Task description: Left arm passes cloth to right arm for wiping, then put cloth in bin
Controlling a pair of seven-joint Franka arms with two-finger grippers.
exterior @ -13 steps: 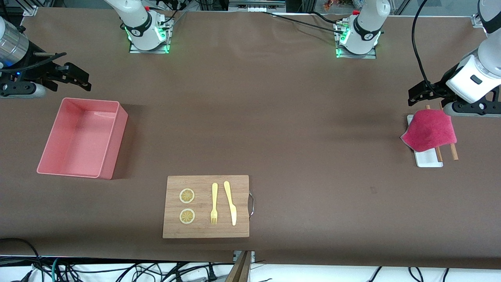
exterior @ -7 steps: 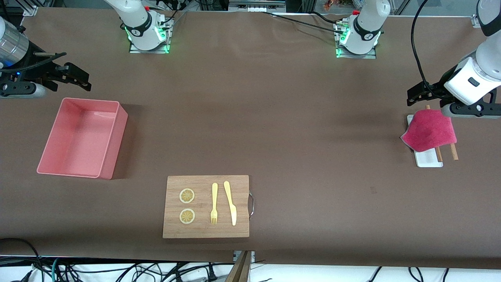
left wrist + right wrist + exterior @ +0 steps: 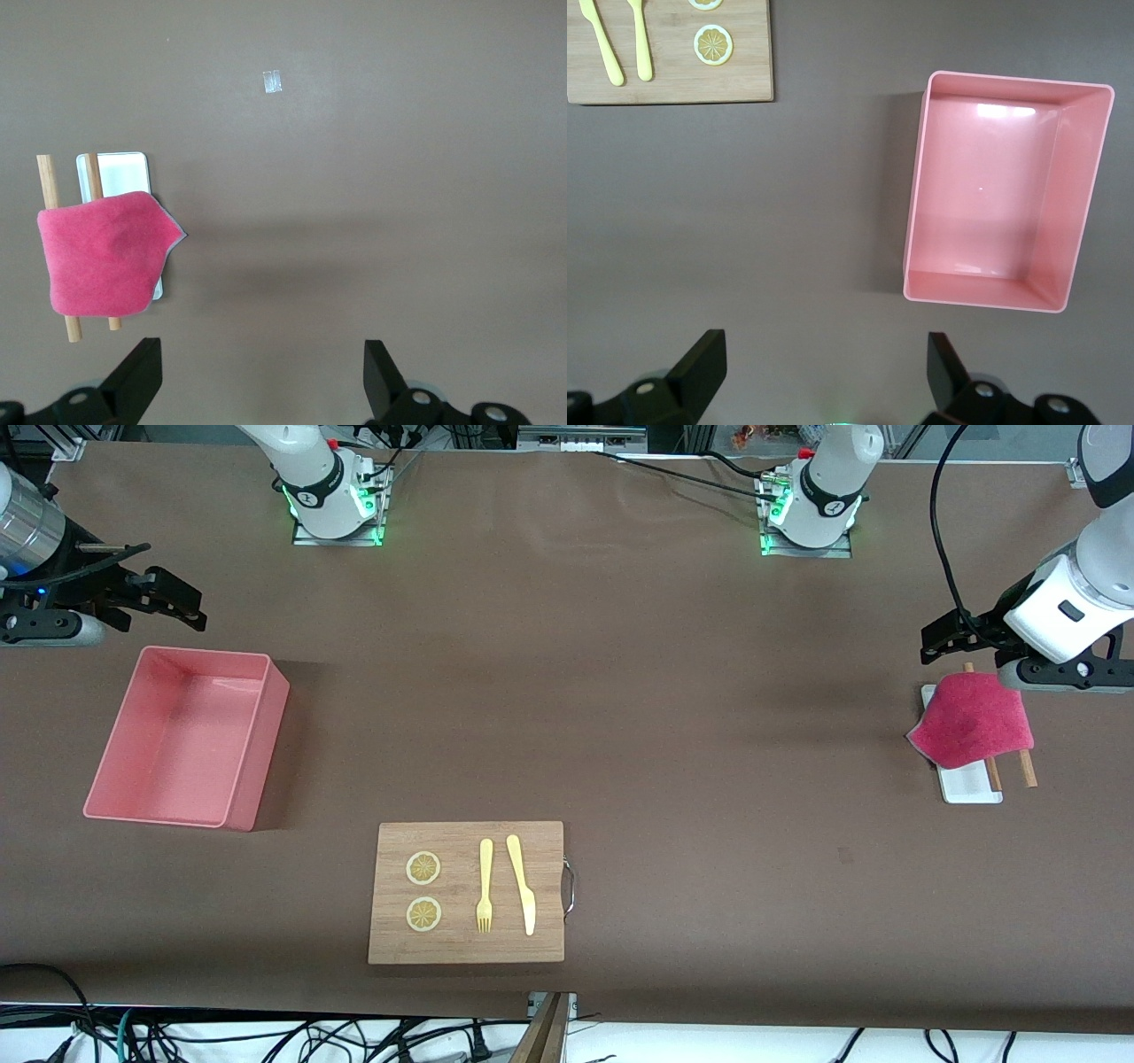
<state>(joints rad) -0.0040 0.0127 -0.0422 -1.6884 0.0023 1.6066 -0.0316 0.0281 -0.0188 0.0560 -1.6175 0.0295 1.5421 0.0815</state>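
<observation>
Nothing of the task is judged to be done: no pick-up, no hand-over, no wiping, no drop into the bin.

Table (image 3: 620,691) space toward the right arm's end is taken by the bin (image 3: 252,744), the largest thing laid out, and it is seen to be empty. A wooden board (image 3: 545,895) is placed at the table's edge nearest the front camera, with a fork (image 3: 485,886), a knife (image 3: 521,884) and two lemon slices (image 3: 423,868) laid on it; whether it is the thing to be wiped cannot be told.

The cloth (image 3: 972,720) is found near the table's edge at the left arm's end, draped flat over a narrow white tray (image 3: 970,788) and two wooden sticks (image 3: 1026,769), and is gripped by nothing.

The left gripper (image 3: 974,638) is held over the table just beside the cloth, jaws spread wide and empty. The right gripper (image 3: 146,598) is parked above the table near the bin's rim, jaws likewise spread and empty; that arm is judged to be waiting.
</observation>
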